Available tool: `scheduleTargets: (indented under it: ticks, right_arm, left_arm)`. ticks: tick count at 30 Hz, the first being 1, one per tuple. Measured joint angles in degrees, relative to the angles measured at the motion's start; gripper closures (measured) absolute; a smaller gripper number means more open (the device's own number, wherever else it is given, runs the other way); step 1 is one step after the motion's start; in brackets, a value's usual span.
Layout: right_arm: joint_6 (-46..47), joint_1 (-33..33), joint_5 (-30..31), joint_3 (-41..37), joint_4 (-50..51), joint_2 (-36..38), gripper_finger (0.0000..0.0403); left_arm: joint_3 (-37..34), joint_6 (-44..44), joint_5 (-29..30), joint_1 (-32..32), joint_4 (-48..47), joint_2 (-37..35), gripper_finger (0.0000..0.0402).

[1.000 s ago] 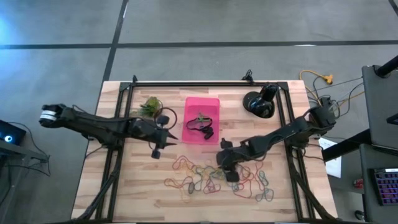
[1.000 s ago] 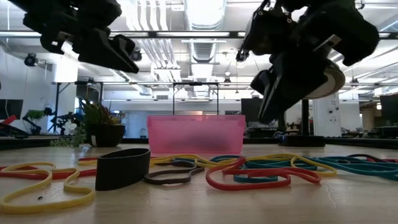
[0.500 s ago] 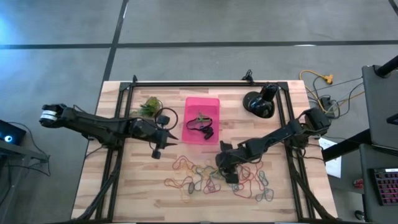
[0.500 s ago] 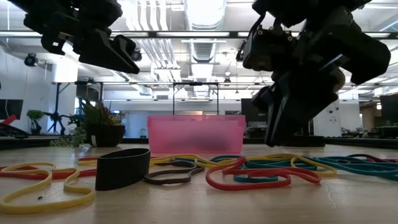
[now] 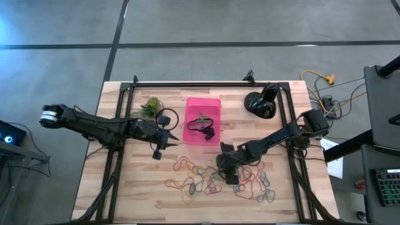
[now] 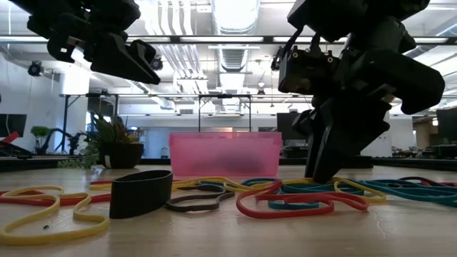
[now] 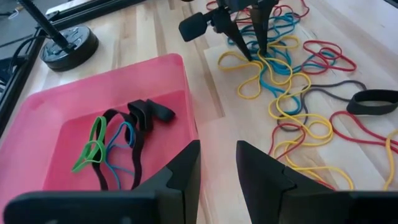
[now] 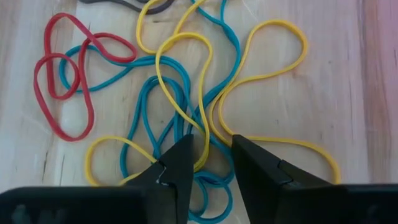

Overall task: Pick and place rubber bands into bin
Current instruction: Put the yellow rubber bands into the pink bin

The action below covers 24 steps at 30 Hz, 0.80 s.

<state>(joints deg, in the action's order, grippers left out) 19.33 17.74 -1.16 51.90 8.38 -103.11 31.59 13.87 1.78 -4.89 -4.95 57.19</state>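
Dozens of bands [image 5: 215,178] lie tangled at lower centre of the counter [image 5: 125,187]; few rest in the bin [image 5: 203,120]. Right gripper [image 8: 208,158], jaws parted and empty, straddles overlapping strands, so it may lift several. Left gripper [image 7: 217,165] hovers part-open, empty.

Grey concrete floor [image 5: 187,25] surrounds pale wood-plank worktop [image 5: 125,187]. Beyond the jaws: white ceiling ducts [image 6: 235,28], strip lights, open workshop hall with dark stands.
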Motion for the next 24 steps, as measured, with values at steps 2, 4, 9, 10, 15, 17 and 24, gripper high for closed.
scheduleTargets:
  ticks: [2, 4, 9, 10, 15, 17, 24]
  right_arm:
    - [-0.1, 0.02, 0.01, 0.0, 0.09, 0.0, 0.031]
    - [-0.68, 0.02, 0.01, 0.0, 0.23, 0.02, 0.0324]
    - [-2.98, 0.13, 0.03, 0.0, 0.42, 0.02, 0.0371]
    - [-3.14, 0.13, 0.03, 0.0, 0.42, 0.06, 0.038]
    - [-3.67, 0.17, -0.08, -0.07, 0.8, 0.73, 0.0393]
    - [-4.04, 0.16, 0.03, -0.07, 1.13, 1.43, 0.0394]
    - [-5.8, 0.42, 1.39, 0.97, 3.85, 5.34, 0.0394]
  left_arm:
    - [0.0, 0.0, 0.0, 0.0, 0.0, 0.0, 0.0315]
    - [0.0, 0.0, 0.01, 0.0, 0.0, 0.0, 0.0315]
    - [0.0, 0.02, 0.0, 0.0, 0.0, 0.0, 0.0315]
    - [0.0, 0.02, 0.02, 0.0, 0.0, 0.0, 0.0315]
    - [0.0, 0.04, 0.0, 0.0, 0.0, 0.0, 0.0315]
    - [0.0, 0.02, 0.0, 0.0, 0.0, 0.0, 0.0315]
    - [0.0, 0.02, 0.02, 0.0, 0.02, 0.0, 0.0315]
